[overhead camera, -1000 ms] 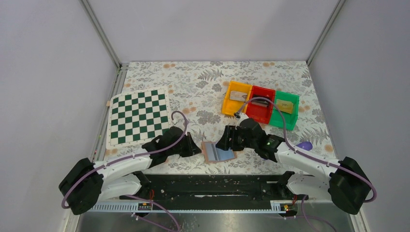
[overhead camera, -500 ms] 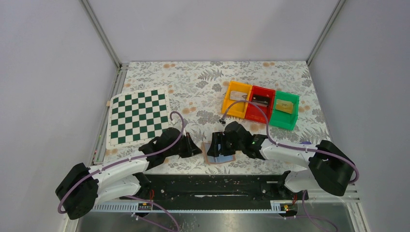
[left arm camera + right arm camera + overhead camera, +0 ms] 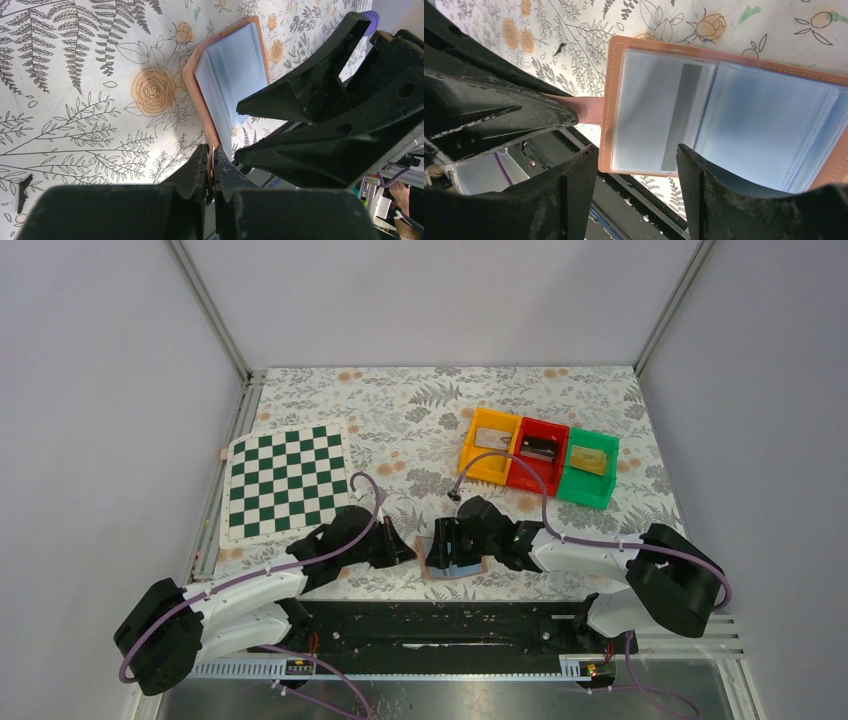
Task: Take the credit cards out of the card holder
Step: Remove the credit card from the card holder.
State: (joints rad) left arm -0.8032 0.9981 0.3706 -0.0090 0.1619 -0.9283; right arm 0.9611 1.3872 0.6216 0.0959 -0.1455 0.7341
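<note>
The tan card holder [image 3: 724, 55] lies open near the table's front edge, its clear pale-blue sleeves facing up. A whitish card with a grey stripe [image 3: 659, 115] shows in its left sleeve. My left gripper [image 3: 211, 155] is shut on the holder's tan tab [image 3: 584, 110] and sits just left of the holder [image 3: 465, 567] in the top view. My right gripper [image 3: 636, 148] hangs open over the holder's left half, one finger on each side of that sleeve. In the top view it [image 3: 443, 545] hides most of the holder.
A green-and-white chessboard [image 3: 285, 483] lies at the left. Behind the holder stands a row of bins, yellow [image 3: 470, 455], red [image 3: 530, 480] and green [image 3: 585, 495], each with a flat card-like thing inside. The table's front rail runs right below the holder.
My right gripper has moved down and a little left, to over the holder's left half. The left gripper and the holder have stayed put.
</note>
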